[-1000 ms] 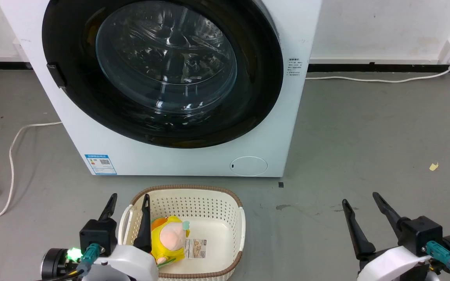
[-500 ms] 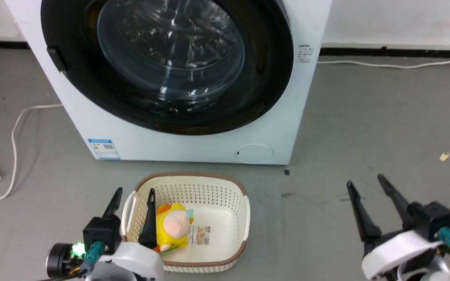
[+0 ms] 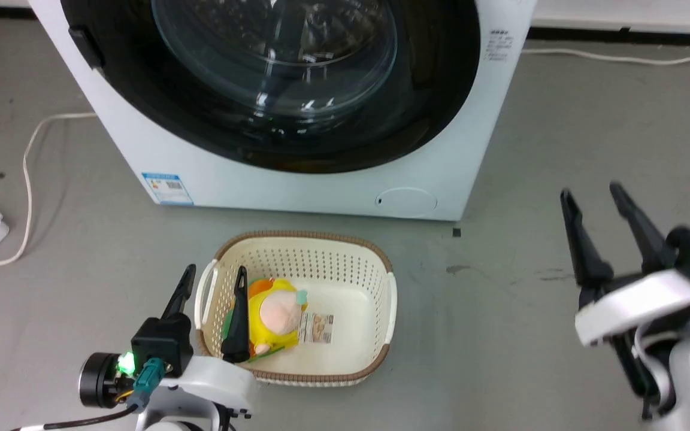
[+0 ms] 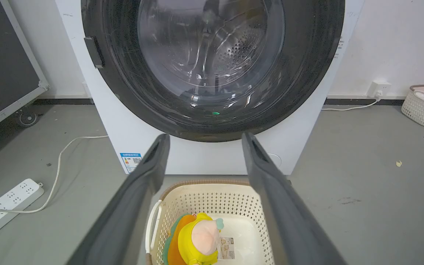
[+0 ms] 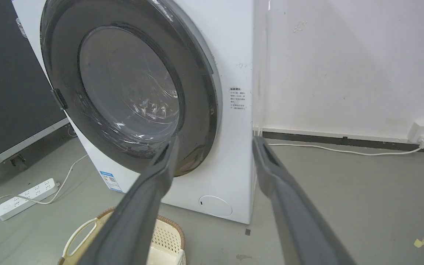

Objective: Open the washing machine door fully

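The washing machine door (image 3: pixel 273 66) is set ahead and above, its catch (image 3: pixel 85 48) nearer the left gripper (image 3: pixel 215 269); it and the right gripper (image 3: pixel 590 190) are held spread, empty.

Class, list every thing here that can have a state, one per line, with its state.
washing machine door, shut
left gripper, open, empty
right gripper, open, empty
small round hatch, shut
laundry basket, upright, holding a plush toy
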Controlling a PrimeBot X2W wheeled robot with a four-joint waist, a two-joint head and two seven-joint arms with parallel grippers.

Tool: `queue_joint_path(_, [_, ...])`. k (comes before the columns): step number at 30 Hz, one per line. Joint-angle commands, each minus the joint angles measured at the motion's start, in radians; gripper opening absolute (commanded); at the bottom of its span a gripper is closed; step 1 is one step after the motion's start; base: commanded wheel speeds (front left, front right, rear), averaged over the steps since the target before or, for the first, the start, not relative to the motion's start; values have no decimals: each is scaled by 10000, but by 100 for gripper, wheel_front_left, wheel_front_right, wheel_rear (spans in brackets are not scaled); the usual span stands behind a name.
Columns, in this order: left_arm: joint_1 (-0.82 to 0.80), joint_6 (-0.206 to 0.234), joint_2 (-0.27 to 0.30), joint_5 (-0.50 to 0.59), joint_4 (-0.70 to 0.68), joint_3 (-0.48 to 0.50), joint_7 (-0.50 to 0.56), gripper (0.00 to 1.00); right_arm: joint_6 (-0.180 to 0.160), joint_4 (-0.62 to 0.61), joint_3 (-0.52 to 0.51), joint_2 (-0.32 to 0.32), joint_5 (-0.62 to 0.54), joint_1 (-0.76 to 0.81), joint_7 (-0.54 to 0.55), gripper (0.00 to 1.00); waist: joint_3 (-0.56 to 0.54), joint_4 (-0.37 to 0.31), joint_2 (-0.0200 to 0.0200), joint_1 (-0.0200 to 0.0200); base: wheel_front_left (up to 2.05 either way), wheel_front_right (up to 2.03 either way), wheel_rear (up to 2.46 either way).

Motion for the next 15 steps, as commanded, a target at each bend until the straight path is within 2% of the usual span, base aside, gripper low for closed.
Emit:
queue_joint_path(1, [-193, 57, 8, -98, -48, -58, -97, 100, -3, 88, 31, -101, 249, -397, 58, 100, 157, 83, 0, -1, 0, 0, 0])
queue_joint_path(6, [-352, 131, 9, -183, -78, -194, -202, 100, -3, 411, -62, -125, 855, -1231, 184, 100, 466, 226, 0, -1, 0, 0, 0])
queue_joint_path(7, [-381, 145, 9, -200, -85, -218, -223, 100, -3, 500, -89, -117, 983, -1398, 218, 50, 520, 256, 0, -1, 0, 0, 0])
queue_joint_path(8, [-410, 160, 10, -216, -93, -242, -244, 100, -3, 603, -126, -102, 1118, -1566, 254, 7, 574, 288, 0, -1, 0, 0, 0])
queue_joint_path(9, [-439, 176, 10, -233, -101, -266, -265, 100, -3, 715, -156, -92, 1246, -1736, 304, 0, 628, 321, 0, -1, 0, 0, 0])
queue_joint_path(15, [-563, 260, 11, -322, -137, -419, -390, 100, -4, 1477, -448, 23, 2106, -2769, 641, 0, 879, 533, 0, -1, 0, 0, 0])
